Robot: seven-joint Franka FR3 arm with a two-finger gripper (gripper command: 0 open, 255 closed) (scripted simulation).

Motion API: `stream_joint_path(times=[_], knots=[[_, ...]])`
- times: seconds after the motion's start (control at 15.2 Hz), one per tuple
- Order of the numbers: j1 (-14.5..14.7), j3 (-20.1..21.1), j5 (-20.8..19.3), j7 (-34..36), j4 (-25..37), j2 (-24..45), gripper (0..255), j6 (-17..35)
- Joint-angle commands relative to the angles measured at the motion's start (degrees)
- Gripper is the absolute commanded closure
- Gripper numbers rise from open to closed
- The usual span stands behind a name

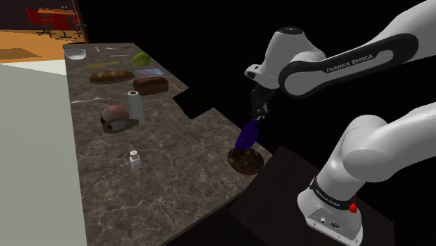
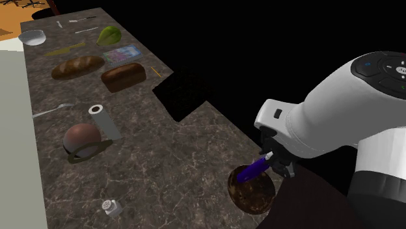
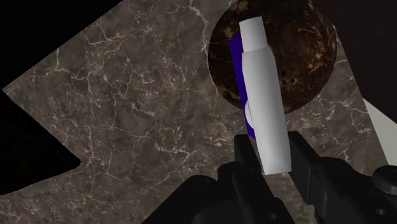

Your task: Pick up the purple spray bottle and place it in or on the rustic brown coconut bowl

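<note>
The two black fingers [image 3: 245,156] of the gripper [image 3: 273,154] are clamped on a spray bottle [image 3: 264,95], pinching the pale white part of it between them. The purple body shows behind and below that white part. In the wrist view the bottle runs straight out from the fingers, and its far end lies across a round, dark brown, mottled coconut bowl [image 3: 305,44].

From the shoulder view the bottle hangs tilted under the gripper, with its purple lower end right at the bowl. Whether it touches the bowl I cannot tell. The bowl sits on a dark, veined stone countertop [image 1: 175,168], close to the edge nearest the dark stand [image 1: 279,203].

The white arm [image 1: 335,66] arches over from the stand and bends down to the gripper.

Further along the counter, well apart from the bowl, stand a small salt shaker [image 1: 135,159] and an upright paper towel roll [image 1: 135,106]. A rounded brown object [image 1: 115,117] lies just beside the roll. Two brown bread loaves [image 1: 150,85] lie beyond them. A square black area [image 1: 199,98] cuts into the counter's edge, between the loaves and the bowl
</note>
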Motion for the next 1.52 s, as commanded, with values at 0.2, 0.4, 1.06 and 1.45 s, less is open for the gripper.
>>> stream_joint_path(times=[0.2,0.4,1.06,1.45], knots=[[-0.6,0.1,-1.0,1.2,-2.4,2.7,255,5.1],[-1.1,0.2,-1.8,1.9,-3.6,4.8,255,8.4],[-1.6,0.4,-2.6,2.7,-4.6,6.9,255,11.4],[-1.6,0.4,-2.6,2.7,-4.6,6.9,0,11.4]])
